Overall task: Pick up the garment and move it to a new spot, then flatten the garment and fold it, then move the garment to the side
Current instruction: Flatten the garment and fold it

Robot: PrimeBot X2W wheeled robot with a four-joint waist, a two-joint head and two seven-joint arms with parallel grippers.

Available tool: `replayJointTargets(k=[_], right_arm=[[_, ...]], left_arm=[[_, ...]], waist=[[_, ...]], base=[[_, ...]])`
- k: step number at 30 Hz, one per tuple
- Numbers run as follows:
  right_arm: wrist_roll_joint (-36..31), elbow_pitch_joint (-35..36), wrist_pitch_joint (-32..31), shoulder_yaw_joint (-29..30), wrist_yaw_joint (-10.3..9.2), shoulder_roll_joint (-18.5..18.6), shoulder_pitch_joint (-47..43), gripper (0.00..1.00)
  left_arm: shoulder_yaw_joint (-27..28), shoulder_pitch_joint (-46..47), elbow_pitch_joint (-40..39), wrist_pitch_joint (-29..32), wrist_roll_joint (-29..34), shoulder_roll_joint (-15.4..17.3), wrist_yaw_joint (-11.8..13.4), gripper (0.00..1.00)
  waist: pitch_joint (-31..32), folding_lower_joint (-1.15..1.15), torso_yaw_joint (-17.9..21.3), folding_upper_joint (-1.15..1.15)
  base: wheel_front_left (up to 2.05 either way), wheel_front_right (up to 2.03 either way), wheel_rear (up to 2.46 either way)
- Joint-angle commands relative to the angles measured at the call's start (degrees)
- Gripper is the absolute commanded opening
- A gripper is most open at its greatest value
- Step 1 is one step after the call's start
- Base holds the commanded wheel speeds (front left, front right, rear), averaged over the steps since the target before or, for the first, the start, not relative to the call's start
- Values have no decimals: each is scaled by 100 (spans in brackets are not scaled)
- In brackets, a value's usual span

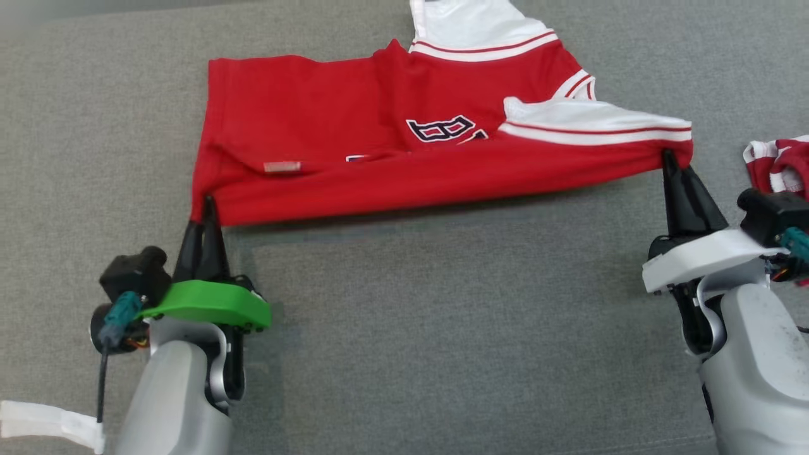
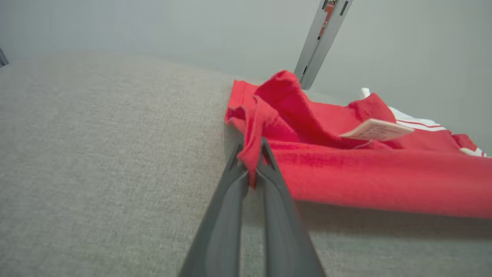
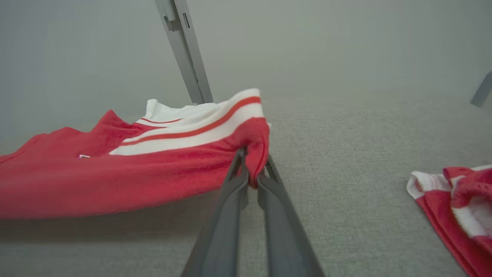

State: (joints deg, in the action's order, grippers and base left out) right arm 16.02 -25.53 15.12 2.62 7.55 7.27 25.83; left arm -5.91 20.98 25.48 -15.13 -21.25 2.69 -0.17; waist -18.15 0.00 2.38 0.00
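The garment (image 1: 379,139) is a red jersey with white striped sleeves and dark lettering, spread sideways on the grey fabric surface (image 1: 442,328). Its near edge is lifted slightly and casts a shadow. My left gripper (image 1: 207,203) is shut on the garment's near left corner; the left wrist view has red cloth (image 2: 346,173) pinched between the tips of the left gripper (image 2: 251,163). At the near right corner, by the white sleeve band (image 1: 594,134), my right gripper (image 1: 669,157) is shut on the garment. The right wrist view shows the garment (image 3: 115,181) bunched in the right gripper (image 3: 251,165).
A second red and white garment (image 1: 780,163) lies crumpled at the right edge, near my right wrist; it also lies low right as the crumpled cloth (image 3: 457,204) in the right wrist view. A grey metal post (image 3: 184,50) stands beyond the jersey.
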Motion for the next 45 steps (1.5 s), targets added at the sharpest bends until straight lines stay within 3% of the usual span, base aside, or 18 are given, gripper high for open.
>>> replayJointTargets(k=[1, 5, 10, 19, 20, 21, 22, 30, 39, 45], right_arm=[[99, 102, 2, 38, -13, 61, 35, 0], [218, 289, 3, -56, -13, 105, -99, 0], [397, 160, 3, -249, -13, 166, -608, 0], [563, -276, 6, -299, -14, 248, -1814, 0], [561, -326, 7, -297, -15, 260, -1872, 22], [516, -334, 7, -303, -14, 293, -1873, 56], [439, -348, 6, -330, -13, 331, -1849, 100], [-40, -217, 6, -248, -12, 374, -877, 100], [-378, -514, 6, -824, -12, 456, 712, 100], [-418, -747, 6, -1087, -12, 651, 1331, 100]], left_arm=[[132, 29, -193, 2, -18, 44, 0, 0], [335, -264, -529, 2, -70, 45, 19, 0], [341, -825, -337, 1, -220, 47, 92, 0], [-207, -1988, -32, 2, -600, 52, 312, 0], [-284, -2031, -39, 1, -570, 51, 335, 18], [-323, -2034, -53, 2, -558, 51, 359, 64], [-358, -1977, -115, 1, -525, 51, 387, 100], [-288, -873, -404, 2, 107, 38, 403, 100], [256, 1206, 1005, 2, 645, 168, 177, 100], [280, 1813, 1856, 2, 784, 233, 83, 100]], waist=[[225, 0, 10, 0], [510, 0, 49, 0], [736, 0, 57, 0], [747, 0, -43, 0], [721, 0, -52, 0], [697, 0, -59, 0], [658, 0, -66, 0], [106, 0, -56, 0], [-700, 0, 35, 0], [-959, 0, 42, 0]], base=[[0, 0, 0], [0, 0, 0], [0, 0, 0], [0, 0, 0], [0, 0, 0], [0, 0, 0], [0, 0, 0], [0, 0, 0], [0, 0, 0], [0, 0, 0]])
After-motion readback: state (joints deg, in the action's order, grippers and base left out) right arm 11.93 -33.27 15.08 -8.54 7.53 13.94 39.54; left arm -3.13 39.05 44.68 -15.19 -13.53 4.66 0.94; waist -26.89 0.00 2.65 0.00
